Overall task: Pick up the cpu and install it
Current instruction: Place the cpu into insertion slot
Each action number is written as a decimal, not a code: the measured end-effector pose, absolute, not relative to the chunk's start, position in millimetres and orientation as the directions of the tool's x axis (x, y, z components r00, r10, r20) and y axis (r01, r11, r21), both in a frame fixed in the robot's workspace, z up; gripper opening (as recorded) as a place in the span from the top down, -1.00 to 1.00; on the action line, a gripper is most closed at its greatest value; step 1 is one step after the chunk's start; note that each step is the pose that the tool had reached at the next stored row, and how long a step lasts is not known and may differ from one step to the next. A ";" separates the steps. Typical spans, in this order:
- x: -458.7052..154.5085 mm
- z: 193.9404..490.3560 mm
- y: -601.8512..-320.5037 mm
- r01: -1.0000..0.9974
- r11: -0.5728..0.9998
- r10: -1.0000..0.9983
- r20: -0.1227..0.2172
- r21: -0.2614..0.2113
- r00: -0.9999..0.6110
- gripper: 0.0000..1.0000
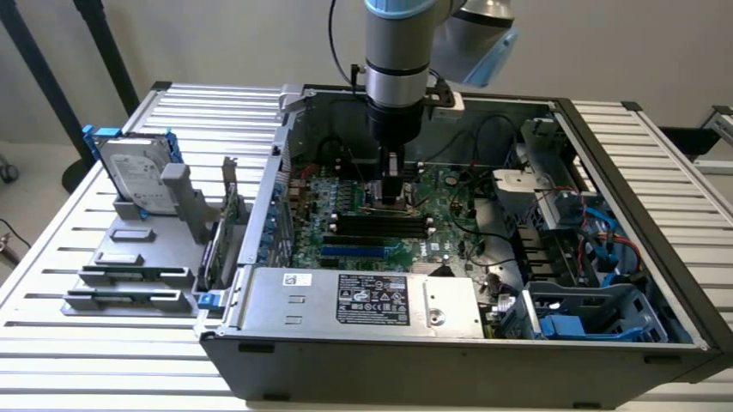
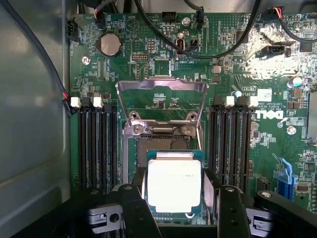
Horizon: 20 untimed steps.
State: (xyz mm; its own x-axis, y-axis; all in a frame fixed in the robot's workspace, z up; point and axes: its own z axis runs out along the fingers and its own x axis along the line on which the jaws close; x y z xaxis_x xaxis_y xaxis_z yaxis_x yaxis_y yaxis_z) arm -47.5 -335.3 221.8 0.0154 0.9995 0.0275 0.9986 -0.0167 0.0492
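holding the cpu [image 2: 174,184] by its edges in the wide-spread gripper [image 2: 175,194], right over the open socket [image 2: 163,145] underneath. install step now. calls for square lineup, gentle touch.

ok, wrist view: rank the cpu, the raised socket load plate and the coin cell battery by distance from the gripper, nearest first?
1. cpu: clamped in the gripper itself.
2. socket load plate: flipped up, just beyond the cpu.
3. coin cell battery: farthest, well past the load plate and off to one side.
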 end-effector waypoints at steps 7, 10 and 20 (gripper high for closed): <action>-46.2 218.5 -335.3 0.999 0.002 1.000 0.029 0.049 -0.003 -0.09; -46.1 216.0 -335.3 0.999 0.002 0.999 0.033 0.049 -0.003 -0.09; -45.6 212.0 -333.9 0.999 0.001 0.999 0.037 0.049 -0.003 -0.09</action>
